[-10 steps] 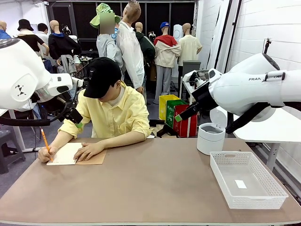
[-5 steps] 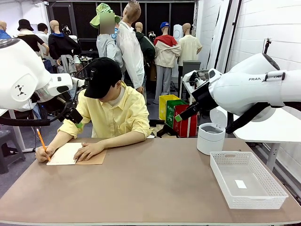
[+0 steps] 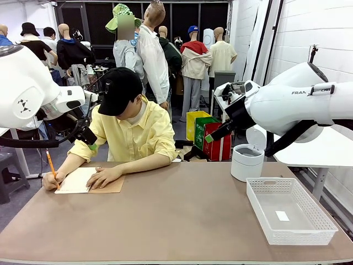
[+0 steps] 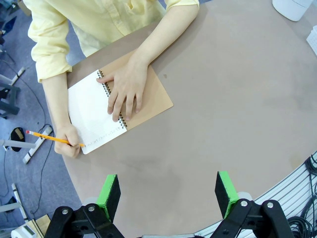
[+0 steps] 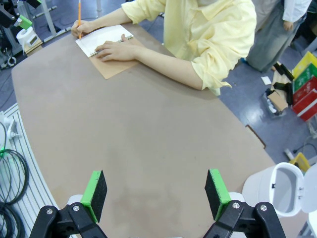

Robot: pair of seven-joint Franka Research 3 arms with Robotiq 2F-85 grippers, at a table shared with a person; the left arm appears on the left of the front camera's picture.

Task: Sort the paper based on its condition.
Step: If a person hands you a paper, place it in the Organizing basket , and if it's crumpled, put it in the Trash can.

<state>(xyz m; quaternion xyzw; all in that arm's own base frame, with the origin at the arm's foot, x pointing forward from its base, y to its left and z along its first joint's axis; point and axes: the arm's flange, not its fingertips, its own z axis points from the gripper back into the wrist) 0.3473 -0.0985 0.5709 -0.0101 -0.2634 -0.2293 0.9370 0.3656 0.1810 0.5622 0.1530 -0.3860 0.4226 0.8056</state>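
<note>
My left pincer (image 4: 167, 192) and right pincer (image 5: 155, 192) hang released over the brown table (image 3: 182, 221).
The table's middle and near edge lie open; a white mesh plastic basket (image 3: 258, 210) takes the near right corner. The white paper page (image 4: 91, 116) (bound in a brown-covered spiral notebook (image 4: 153, 94)) lies far left under the person's hand (image 4: 125, 91), beneath my left pincer and well apart from my right.

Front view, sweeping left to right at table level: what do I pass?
In order: pencil → spiral notebook → white lidded bin → white basket.
</note>
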